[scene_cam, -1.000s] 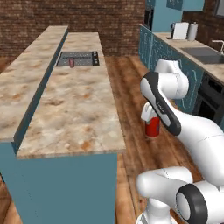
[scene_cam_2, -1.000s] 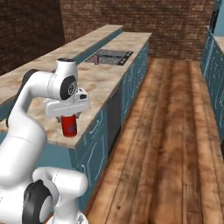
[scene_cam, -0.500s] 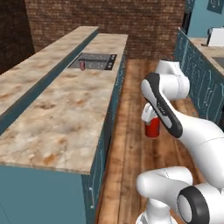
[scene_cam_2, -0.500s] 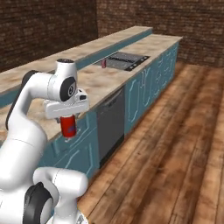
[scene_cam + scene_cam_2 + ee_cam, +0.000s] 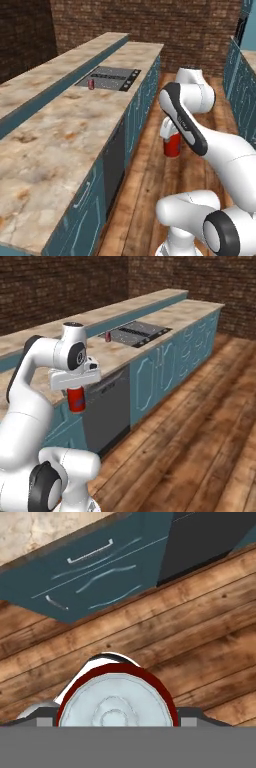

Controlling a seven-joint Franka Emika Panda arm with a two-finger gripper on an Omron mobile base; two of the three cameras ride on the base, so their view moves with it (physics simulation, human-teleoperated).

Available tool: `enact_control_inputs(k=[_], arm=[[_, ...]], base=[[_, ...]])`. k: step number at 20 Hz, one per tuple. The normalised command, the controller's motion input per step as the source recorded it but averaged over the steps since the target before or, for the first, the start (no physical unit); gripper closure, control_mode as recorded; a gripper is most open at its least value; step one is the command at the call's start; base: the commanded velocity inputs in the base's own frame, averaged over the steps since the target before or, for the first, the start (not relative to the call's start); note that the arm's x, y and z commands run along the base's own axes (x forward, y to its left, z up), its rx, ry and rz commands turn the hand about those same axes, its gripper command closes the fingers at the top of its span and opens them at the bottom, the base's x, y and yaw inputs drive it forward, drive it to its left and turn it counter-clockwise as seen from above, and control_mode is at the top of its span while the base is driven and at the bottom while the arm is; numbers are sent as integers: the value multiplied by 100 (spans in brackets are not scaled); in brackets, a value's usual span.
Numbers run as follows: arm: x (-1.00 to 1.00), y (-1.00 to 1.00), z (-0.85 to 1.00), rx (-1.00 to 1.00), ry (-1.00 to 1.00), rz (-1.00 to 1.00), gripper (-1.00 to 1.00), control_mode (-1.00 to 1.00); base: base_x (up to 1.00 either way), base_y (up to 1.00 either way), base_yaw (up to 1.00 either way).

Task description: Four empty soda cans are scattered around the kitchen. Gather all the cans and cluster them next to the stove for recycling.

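While the arm hangs out over the plank floor (image 5: 200,421), the gripper (image 5: 76,387) points straight down with a red soda can (image 5: 76,399) clamped upright between its jaws, which stand part-way apart at the can's width. In the hand view that held can (image 5: 116,699) sits right under the camera, silver top facing up, the wooden boards far below it. It's off the counter entirely, out in front of the teal cabinet fronts (image 5: 142,107) and higher than the countertop edge.

Up the run from the held can, the black stove (image 5: 109,78) lies flush in the beige countertop (image 5: 60,145). And there's a second can (image 5: 91,84), standing upright at the stove's near left corner, just beside the glass or on its rim; too small to say which. From the other side it shows again (image 5: 107,336) at the cooktop's (image 5: 136,332) far edge.

Room to move? Plenty. The countertop between the held can and the stove is bare stone, a raised ledge (image 5: 55,75) runs behind it, and the floor on the open side is wide and unobstructed back to the brick wall (image 5: 60,286).
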Motion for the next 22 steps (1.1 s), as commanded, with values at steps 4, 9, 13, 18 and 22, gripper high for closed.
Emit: enact_control_inputs(k=[4,9,13,18,22], arm=[[0,0,0,0,0,0,100,100],[0,0,0,0,0,0,100,100],[0,0,0,0,0,0,100,100],[0,0,0,0,0,0,100,100],[0,0,0,0,0,0,100,100]], base=[[92,-98,26],[100,-83,38],[100,-74,48],[100,-70,51],[100,-72,54]])
